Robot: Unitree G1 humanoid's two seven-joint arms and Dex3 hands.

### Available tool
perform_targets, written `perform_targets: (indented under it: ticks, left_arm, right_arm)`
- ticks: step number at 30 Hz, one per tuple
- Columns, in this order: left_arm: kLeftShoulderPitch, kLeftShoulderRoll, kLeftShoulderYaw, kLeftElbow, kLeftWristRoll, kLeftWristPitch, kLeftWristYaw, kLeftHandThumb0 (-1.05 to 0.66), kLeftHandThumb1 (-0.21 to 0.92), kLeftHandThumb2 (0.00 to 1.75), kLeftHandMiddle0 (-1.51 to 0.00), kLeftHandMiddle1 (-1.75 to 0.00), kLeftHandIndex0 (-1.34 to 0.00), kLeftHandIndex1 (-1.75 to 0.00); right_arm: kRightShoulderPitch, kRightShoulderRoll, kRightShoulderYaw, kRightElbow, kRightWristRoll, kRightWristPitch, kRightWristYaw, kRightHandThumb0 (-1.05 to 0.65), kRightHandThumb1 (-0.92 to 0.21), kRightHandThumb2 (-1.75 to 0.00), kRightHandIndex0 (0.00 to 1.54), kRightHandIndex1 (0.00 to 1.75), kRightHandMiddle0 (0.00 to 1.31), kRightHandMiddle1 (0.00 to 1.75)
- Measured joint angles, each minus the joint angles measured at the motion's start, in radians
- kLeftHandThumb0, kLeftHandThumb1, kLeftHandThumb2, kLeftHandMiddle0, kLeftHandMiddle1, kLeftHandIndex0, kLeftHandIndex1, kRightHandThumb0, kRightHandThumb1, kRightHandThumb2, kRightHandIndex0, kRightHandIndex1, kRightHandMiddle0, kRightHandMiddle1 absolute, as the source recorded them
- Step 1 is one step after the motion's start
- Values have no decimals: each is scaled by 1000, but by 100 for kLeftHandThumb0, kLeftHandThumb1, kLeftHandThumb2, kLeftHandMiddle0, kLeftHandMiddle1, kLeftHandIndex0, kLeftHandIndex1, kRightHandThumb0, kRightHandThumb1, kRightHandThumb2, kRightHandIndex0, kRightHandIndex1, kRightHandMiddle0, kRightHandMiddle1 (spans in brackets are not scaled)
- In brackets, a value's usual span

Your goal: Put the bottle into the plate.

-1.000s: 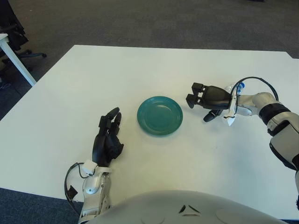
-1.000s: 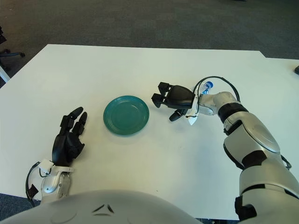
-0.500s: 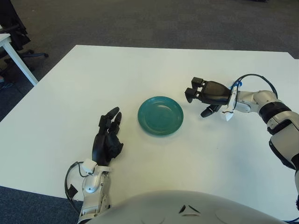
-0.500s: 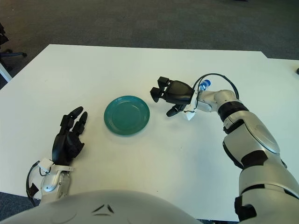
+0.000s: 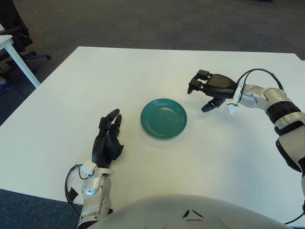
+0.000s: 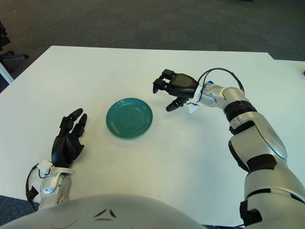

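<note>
A round teal plate (image 5: 163, 118) lies empty in the middle of the white table (image 5: 143, 67). My right hand (image 5: 206, 94) hovers just to the right of the plate and a little beyond it. Its fingers point left towards the plate, spread, with nothing between them. A small white tag (image 5: 232, 109) and a black cable hang at its wrist. A bottle's blue cap just shows behind that wrist. My left hand (image 5: 107, 138) is held low over the table to the left of the plate, fingers relaxed and empty.
The table's near edge runs below my left hand. Beyond the far edge is dark carpet. A white desk leg (image 5: 18, 61) and an office chair base stand at the far left, off the table.
My right hand has moved a little farther from me and slightly left, staying beside the plate with its fingers spread. My left hand has barely shifted.
</note>
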Motion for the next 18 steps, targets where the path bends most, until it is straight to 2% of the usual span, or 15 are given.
perform_targets:
  ticks: [5, 10, 18]
  left_arm:
    - [-11, 1, 10, 7, -1, 5, -10, -90, 92, 97, -29, 0, 0, -74]
    - [-41, 19, 34, 32, -7, 17, -23, -90, 92, 97, -29, 0, 0, -74]
    - [-120, 60, 75, 116, -22, 23, -44, -90, 92, 97, -29, 0, 0, -74]
  right_arm:
    - [-7, -37, -36, -37, 22, -20, 68, -104, -92, -66, 17, 3, 0, 37]
    - [-26, -81, -60, -52, 27, -10, 121, -105, -92, -69, 9, 1, 0, 24]
    - [-42, -138, -71, -58, -11, 0, 128, -105, -92, -66, 1, 0, 0, 6]
